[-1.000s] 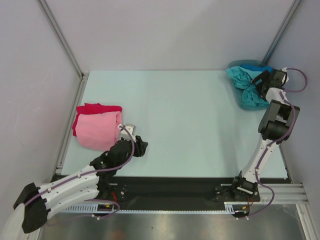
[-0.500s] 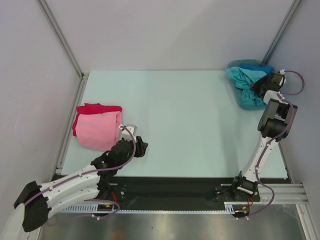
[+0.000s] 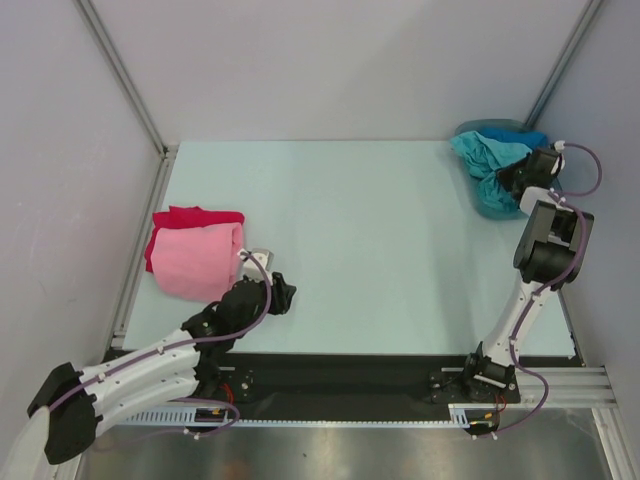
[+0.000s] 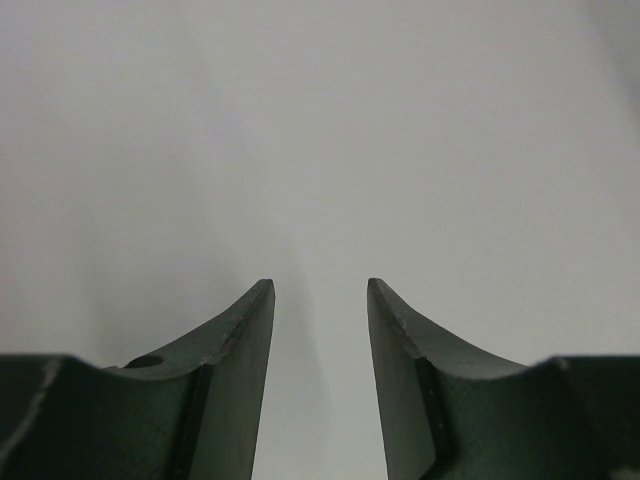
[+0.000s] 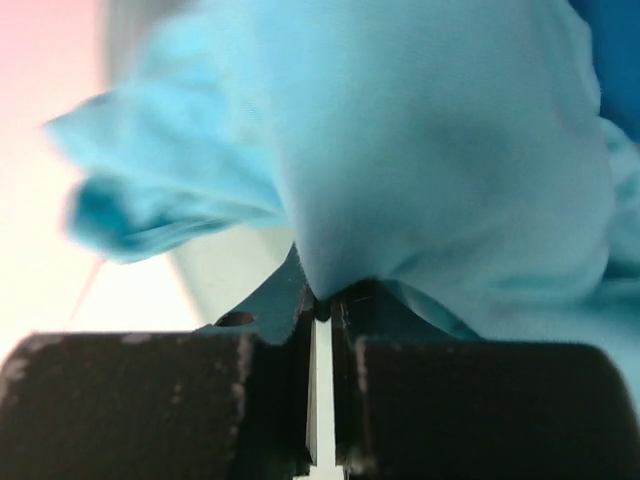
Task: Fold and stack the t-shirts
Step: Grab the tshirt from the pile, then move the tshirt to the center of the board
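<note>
A folded pink t-shirt (image 3: 195,262) lies on a red t-shirt (image 3: 190,215) at the table's left side. Just right of that stack my left gripper (image 3: 287,293) hovers low, open, with only bare table between its fingers (image 4: 240,340). At the far right corner a crumpled turquoise t-shirt (image 3: 483,160) and a deeper blue t-shirt (image 3: 508,134) sit bunched in the tub (image 3: 497,210). My right gripper (image 3: 506,178) reaches into that heap. In the right wrist view it (image 5: 322,300) is shut on a fold of the turquoise t-shirt (image 5: 430,150).
The pale table (image 3: 360,230) spreads between the two arms. Metal frame posts (image 3: 120,70) and walls close in the left, back and right sides. A black rail (image 3: 350,380) carries the arm bases along the near edge.
My right gripper has pushed further into the turquoise t-shirt and gone from open to shut on its fabric. The left arm has stayed still.
</note>
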